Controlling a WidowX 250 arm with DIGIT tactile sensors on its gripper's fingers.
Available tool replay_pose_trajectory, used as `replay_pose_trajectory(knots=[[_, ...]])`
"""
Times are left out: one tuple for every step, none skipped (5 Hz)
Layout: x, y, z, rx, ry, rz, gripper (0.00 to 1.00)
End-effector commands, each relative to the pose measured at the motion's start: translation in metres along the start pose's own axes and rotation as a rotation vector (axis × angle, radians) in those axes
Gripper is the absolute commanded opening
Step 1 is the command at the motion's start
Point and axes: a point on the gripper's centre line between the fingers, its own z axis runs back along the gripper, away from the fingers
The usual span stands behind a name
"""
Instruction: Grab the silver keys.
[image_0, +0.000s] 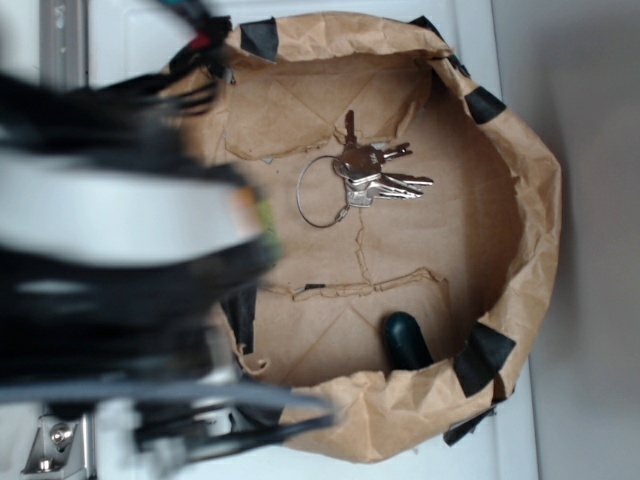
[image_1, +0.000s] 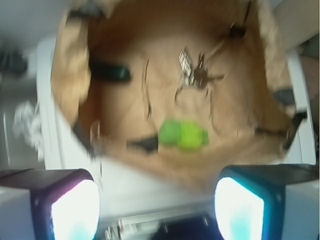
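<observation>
The silver keys (image_0: 372, 174) lie fanned on a thin wire ring on the brown paper floor of the bin (image_0: 530, 200), toward its upper middle. In the wrist view the silver keys (image_1: 192, 72) show blurred, far ahead. My gripper (image_1: 157, 207) is open, its two pads wide apart at the bottom corners with nothing between them, high above and outside the bin's near rim. In the exterior view my arm (image_0: 110, 230) is a blurred dark and white mass at the left; its fingers cannot be made out there.
A dark green rounded object (image_0: 405, 342) rests against the bin's lower wall, also visible as the dark object (image_1: 110, 71). A fuzzy yellow-green plush toy (image_1: 183, 134) lies near the bin's near side. Black tape patches (image_0: 484, 358) hold the paper rim. White surface surrounds the bin.
</observation>
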Motion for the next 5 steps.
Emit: replay_pose_trajectory(knots=[[0.033,0.036,-0.024,-0.204,-0.204,0.312,1.0],[0.022,0.039,-0.033,-0.223,-0.155,0.294,1.0],[0.022,0.039,-0.033,-0.223,-0.155,0.294,1.0],[0.022,0.039,-0.033,-0.223,-0.155,0.294,1.0],[0.022,0.039,-0.033,-0.223,-0.155,0.294,1.0]])
